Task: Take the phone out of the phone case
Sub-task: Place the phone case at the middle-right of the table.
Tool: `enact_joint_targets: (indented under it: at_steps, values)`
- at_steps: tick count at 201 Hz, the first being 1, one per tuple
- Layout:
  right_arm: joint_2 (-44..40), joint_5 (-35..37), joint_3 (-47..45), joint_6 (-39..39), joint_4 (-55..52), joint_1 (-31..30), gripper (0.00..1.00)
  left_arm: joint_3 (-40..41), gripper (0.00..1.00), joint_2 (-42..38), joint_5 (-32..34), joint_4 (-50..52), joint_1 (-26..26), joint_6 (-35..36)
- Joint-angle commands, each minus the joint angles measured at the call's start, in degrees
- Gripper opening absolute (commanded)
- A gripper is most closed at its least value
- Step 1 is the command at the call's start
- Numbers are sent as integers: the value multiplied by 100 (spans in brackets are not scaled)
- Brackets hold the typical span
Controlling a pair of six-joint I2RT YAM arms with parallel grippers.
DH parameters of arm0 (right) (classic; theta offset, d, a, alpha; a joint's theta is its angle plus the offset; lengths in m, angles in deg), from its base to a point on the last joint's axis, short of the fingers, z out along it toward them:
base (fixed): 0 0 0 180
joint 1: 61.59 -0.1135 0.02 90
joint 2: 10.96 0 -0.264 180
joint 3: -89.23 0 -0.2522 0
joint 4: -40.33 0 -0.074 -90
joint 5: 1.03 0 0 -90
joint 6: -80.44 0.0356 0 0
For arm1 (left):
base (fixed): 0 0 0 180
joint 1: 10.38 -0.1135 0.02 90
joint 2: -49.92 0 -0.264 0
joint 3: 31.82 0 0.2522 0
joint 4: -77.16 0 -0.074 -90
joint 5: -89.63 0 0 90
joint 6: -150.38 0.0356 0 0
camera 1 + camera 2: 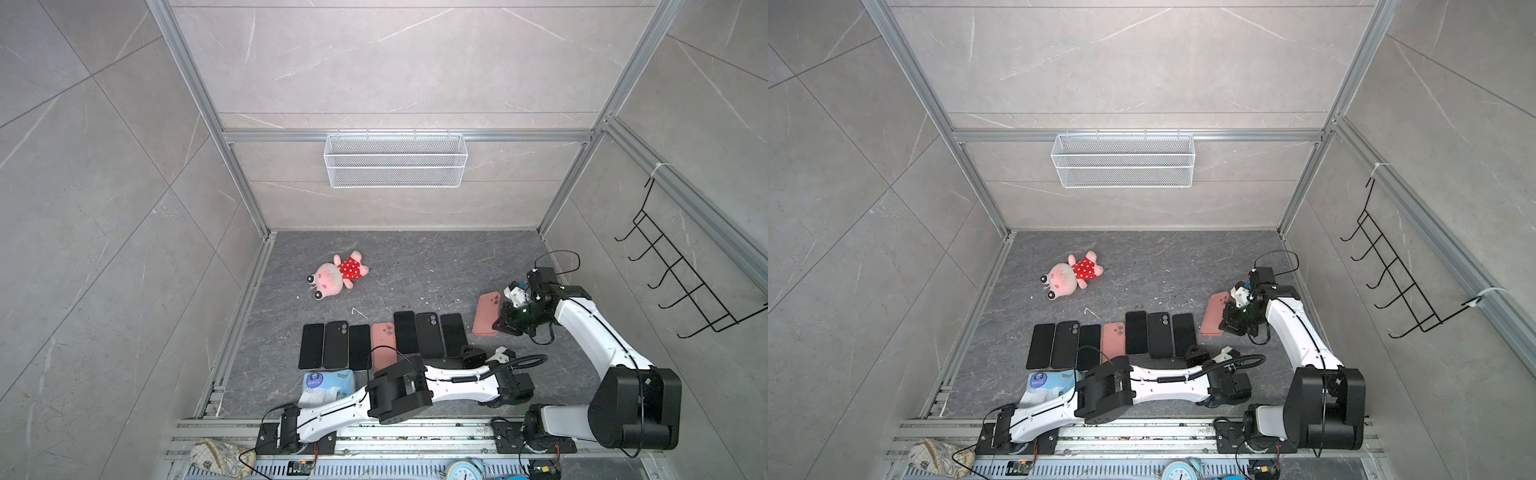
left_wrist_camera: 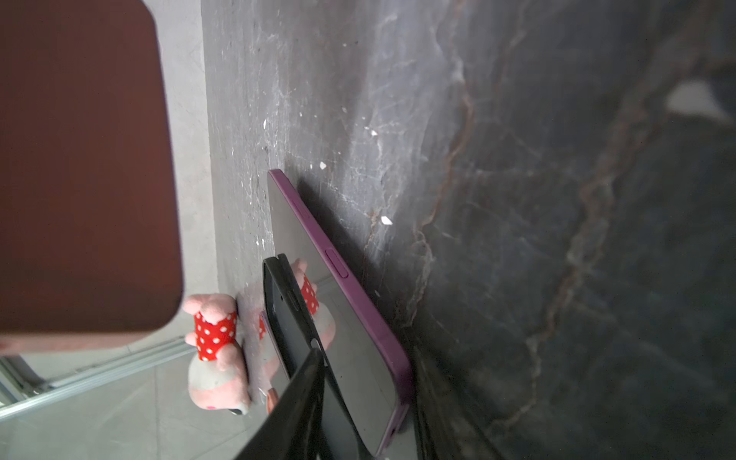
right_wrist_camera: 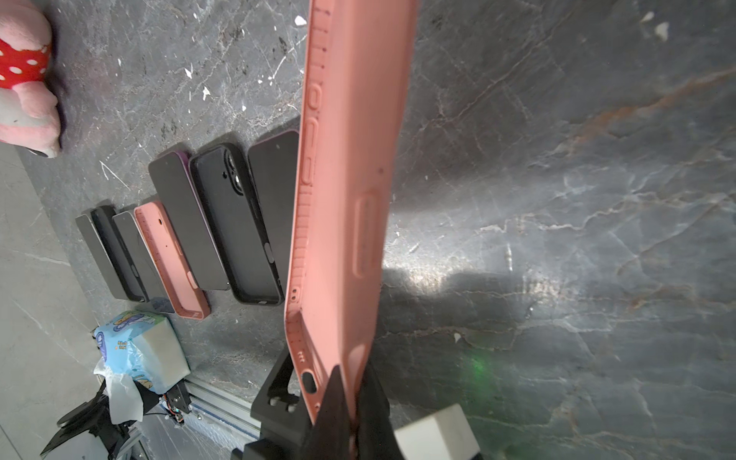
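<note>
Two arms work over the bench point(image 1: 415, 270). Pink phone case point(image 1: 486, 311) is up off it, tilted, right hand point(image 1: 498, 327) clamped on its lower end. Phone point(image 1: 453, 334) lies flat, last in the row, already out. Left hand point(image 1: 471, 355) is part-open at its near end. Best: widen, back straight off, no dragging; then lay case on bare bench.
</note>
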Motion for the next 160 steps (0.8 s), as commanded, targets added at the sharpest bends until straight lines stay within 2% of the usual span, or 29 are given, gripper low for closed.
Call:
enact_joint_targets:
  at_steps: [1, 34, 45, 67, 105, 140, 160]
  values:
    - [181, 104, -90, -10, -162, -132, 0, 345, 50, -268, -676, -394, -23, -226]
    - [343, 208, -127, 27, -122, -229, 0, 1178, 63, -1203, -781, -829, -14, -358]
    - [352, 246, -149, 38, -89, -228, 0, 1472, 71, -1590, -835, -945, -2, -416]
    - [425, 247, -154, 38, -67, -271, 0, 1985, 79, -2118, -1043, -1120, 42, -604]
    - [636, 332, -233, 78, 20, -458, 0, 2574, 82, -2802, -1127, -1221, 108, -1039]
    - [798, 534, -326, 143, 106, -631, 0, 3818, 82, -3876, -979, -1360, 109, -1707]
    - [842, 814, -391, 230, 148, -758, 0, 4265, 82, -4375, -834, -1188, 99, -2097]
